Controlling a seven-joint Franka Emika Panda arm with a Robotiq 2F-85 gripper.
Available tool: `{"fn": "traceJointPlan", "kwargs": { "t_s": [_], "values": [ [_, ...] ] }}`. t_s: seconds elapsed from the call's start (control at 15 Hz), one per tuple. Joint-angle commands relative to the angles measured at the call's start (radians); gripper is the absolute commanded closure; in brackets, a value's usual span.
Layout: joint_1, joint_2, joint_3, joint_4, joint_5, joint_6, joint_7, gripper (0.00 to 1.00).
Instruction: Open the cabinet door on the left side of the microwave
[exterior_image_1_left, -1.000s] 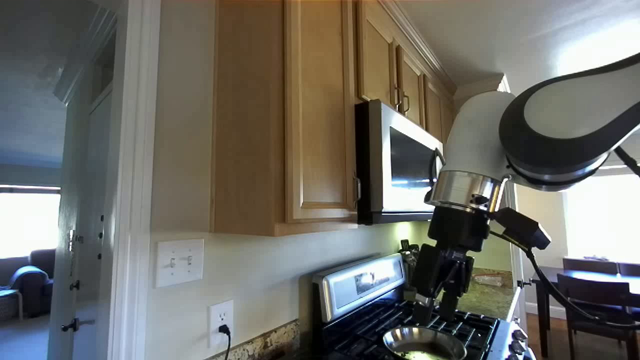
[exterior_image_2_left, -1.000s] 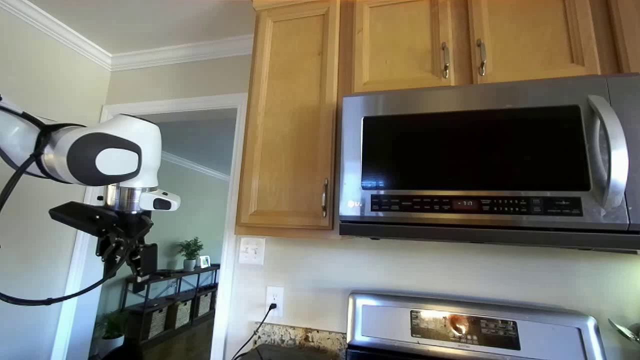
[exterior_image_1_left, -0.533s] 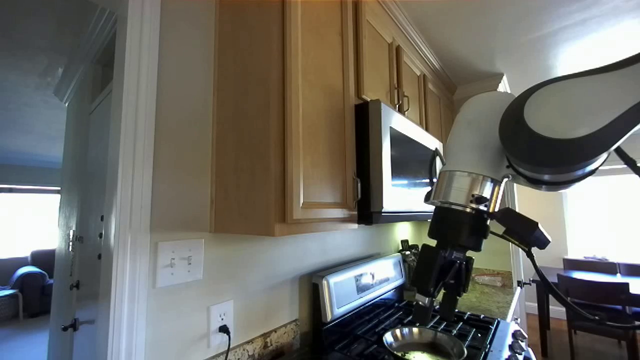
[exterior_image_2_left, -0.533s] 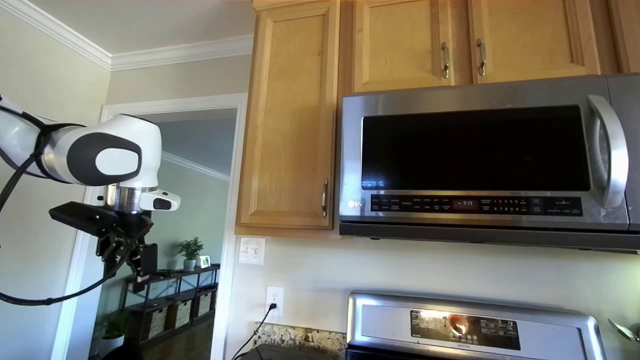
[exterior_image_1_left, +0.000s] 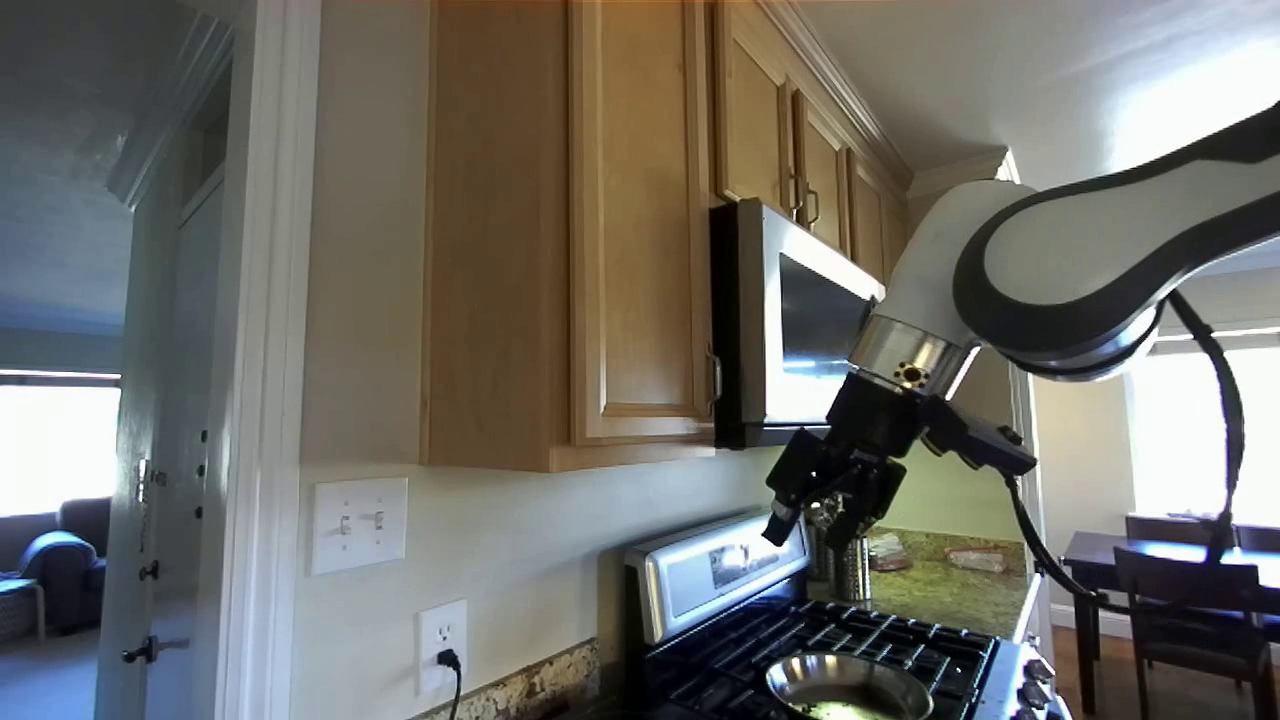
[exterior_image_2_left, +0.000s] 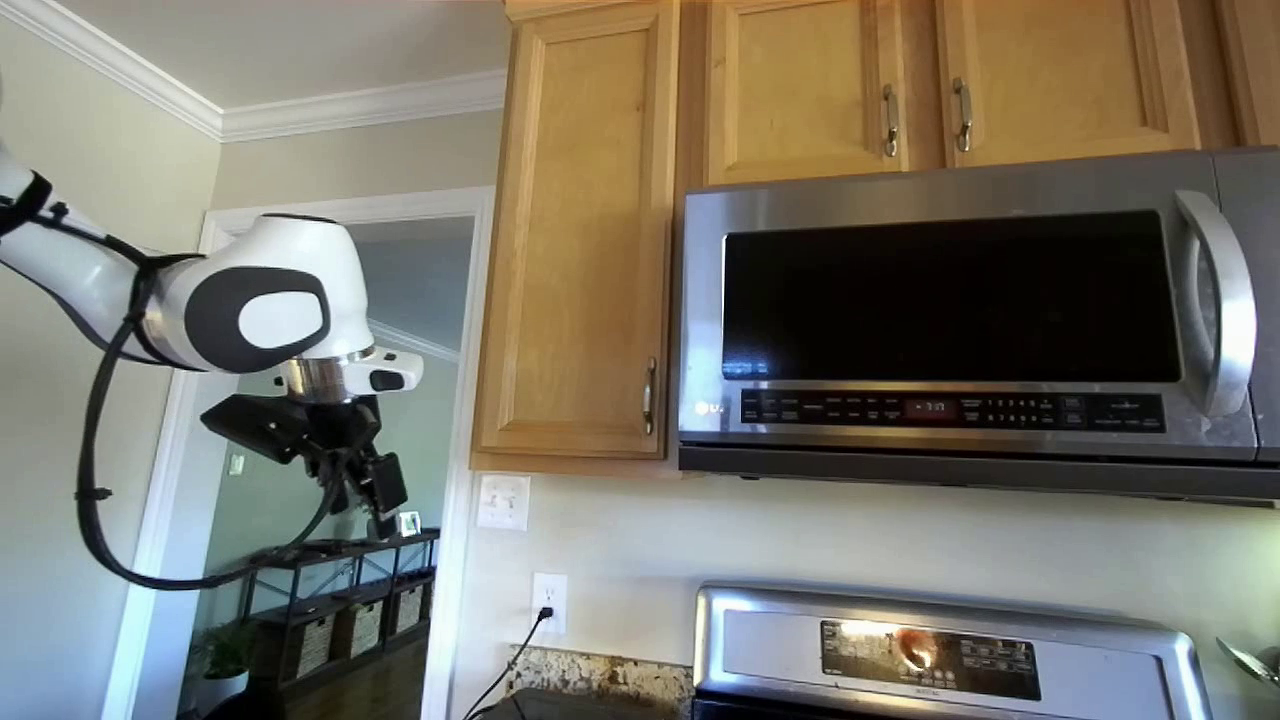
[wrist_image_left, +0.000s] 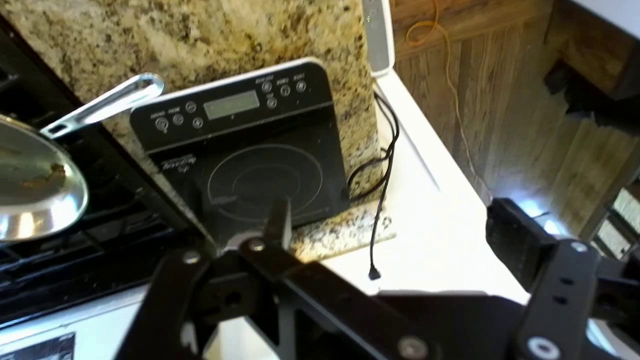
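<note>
The cabinet door (exterior_image_1_left: 648, 220) is a tall honey-coloured framed panel, closed, left of the microwave (exterior_image_1_left: 800, 320). In an exterior view the door (exterior_image_2_left: 580, 240) faces the camera, with the microwave (exterior_image_2_left: 950, 300) at its right. Its slim silver bar handle (exterior_image_2_left: 650, 395) is at the lower right edge; the handle also shows edge-on (exterior_image_1_left: 715, 378). My gripper (exterior_image_1_left: 808, 532) points down and hangs lower than the handle, apart from it, above the stove in the other exterior view. It also shows (exterior_image_2_left: 360, 515) before the doorway. In the wrist view my fingers (wrist_image_left: 390, 220) are wide apart, with nothing between them.
A gas stove (exterior_image_1_left: 730, 650) with a steel pan (exterior_image_1_left: 850, 680) lies below. A black portable cooktop (wrist_image_left: 265, 170) with a loose cord (wrist_image_left: 385, 190) sits on the granite counter (wrist_image_left: 225, 35). Shorter wooden doors (exterior_image_2_left: 805, 90) are above the microwave. A cable (exterior_image_2_left: 90, 480) loops from my arm.
The gripper has risen and tilted, moving left in an exterior view and right, nearer the cabinet in the picture, in an exterior view. The door has not moved.
</note>
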Motion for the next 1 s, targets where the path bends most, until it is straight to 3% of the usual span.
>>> {"fn": "traceJointPlan", "kwargs": {
  "t_s": [0.0,0.13,0.2,0.67,0.93],
  "values": [
    [-0.091,0.064,0.02,0.057,-0.089,0.123,0.08,0.0],
    [-0.145,0.08,0.039,0.074,-0.163,0.169,0.109,0.0],
    [-0.082,0.056,-0.003,0.051,-0.128,0.129,0.072,0.0],
    [-0.109,0.081,0.002,0.071,-0.16,0.158,0.071,0.0],
    [-0.179,0.132,-0.016,0.133,-0.252,0.235,0.043,0.0]
  ]
}}
